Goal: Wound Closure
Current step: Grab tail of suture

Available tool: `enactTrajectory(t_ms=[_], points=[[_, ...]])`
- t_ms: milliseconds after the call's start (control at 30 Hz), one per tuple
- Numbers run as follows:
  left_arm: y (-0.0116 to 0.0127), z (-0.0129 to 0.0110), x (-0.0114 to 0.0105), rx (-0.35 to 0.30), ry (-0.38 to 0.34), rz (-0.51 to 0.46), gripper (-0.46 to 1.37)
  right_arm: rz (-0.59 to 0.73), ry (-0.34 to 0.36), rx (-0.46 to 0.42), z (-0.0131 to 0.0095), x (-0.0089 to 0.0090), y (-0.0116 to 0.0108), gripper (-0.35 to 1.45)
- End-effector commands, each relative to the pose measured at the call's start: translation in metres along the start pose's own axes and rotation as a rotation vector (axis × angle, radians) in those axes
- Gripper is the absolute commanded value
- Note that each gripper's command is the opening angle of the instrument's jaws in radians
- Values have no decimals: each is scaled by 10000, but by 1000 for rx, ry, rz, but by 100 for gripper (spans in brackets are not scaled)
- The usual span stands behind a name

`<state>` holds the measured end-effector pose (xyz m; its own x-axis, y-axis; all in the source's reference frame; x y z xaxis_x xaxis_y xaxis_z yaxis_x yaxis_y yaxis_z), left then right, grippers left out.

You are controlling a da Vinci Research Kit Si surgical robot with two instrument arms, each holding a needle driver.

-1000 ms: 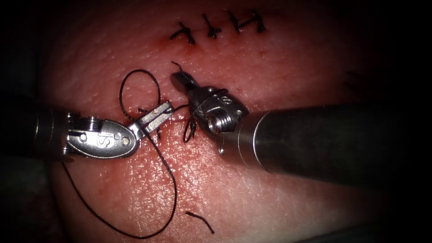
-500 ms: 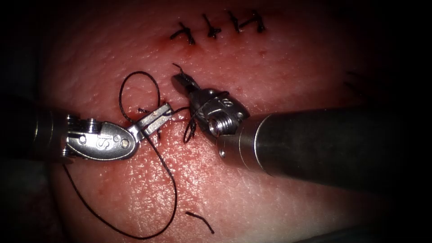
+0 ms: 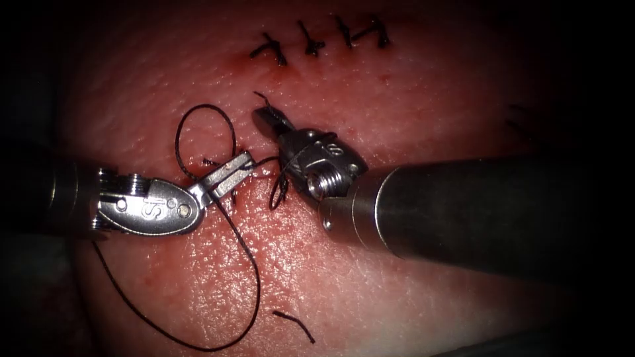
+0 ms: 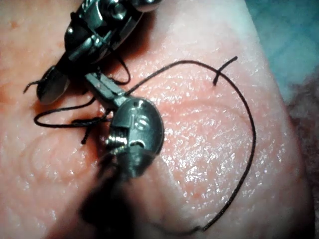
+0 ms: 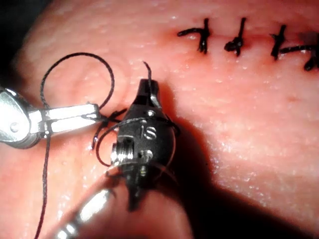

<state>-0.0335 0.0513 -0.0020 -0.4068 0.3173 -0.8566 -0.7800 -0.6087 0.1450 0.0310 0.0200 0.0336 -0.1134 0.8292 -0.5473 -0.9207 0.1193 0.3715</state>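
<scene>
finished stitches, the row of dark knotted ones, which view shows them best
The right wrist view: the row of dark knotted finished stitches lies close and well lit on the pale pink tissue. The endoscope view shows the same row, farther off and dimmer.

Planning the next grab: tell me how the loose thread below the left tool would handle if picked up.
Probably floppy: the thread lies in slack curves on the tissue. Likely very light, being so thin. It may cling, since the tissue looks wet.
</scene>
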Motion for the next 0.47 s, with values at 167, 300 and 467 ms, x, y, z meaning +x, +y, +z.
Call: enactTrajectory(t_ms=[167, 300, 467], points=[[0, 0, 0, -6, 2, 0, -35, 1, -1, -7, -1, 0, -1, -35], [0, 0, 0, -8, 3, 0, -35, 1, -1, -7, -2, 0, -1, -35], [1, 0, 1, -9, 3, 0, -35, 1, 0, -10, -2, -1, -3, -35]])
